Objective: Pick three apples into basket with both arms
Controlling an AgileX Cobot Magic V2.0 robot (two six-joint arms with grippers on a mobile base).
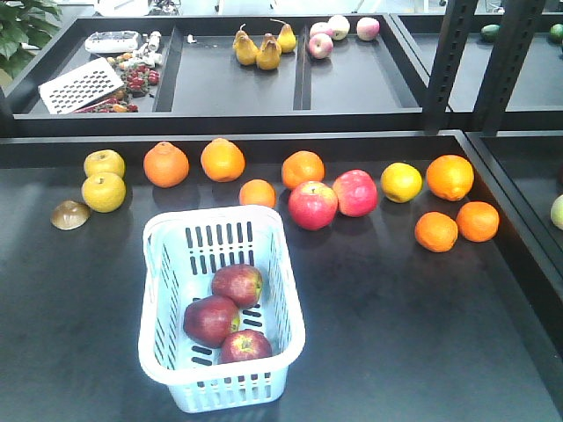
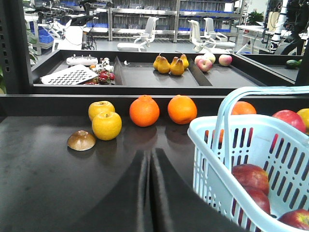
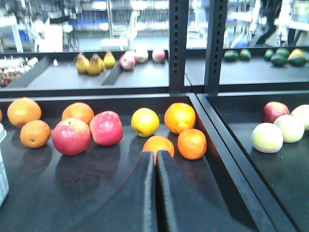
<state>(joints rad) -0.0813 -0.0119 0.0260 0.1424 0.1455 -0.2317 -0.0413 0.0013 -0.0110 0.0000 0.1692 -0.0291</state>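
Oranges [image 1: 166,164] and brighter apples [image 1: 312,205] lie behind the basket [image 1: 286,290].

No writing, label, brand mark or number could be read in any of the three views. The pale blue-white slotted plastic basket [image 1: 283,290] carried no visible lettering on its rim or walls, the dark maroon-red apples [image 1: 211,319] inside it bore no stickers, and the black shelf uprights [image 3: 178,43] showed only rows of punched holes. The room behind was too blurred for any sign to be made out.
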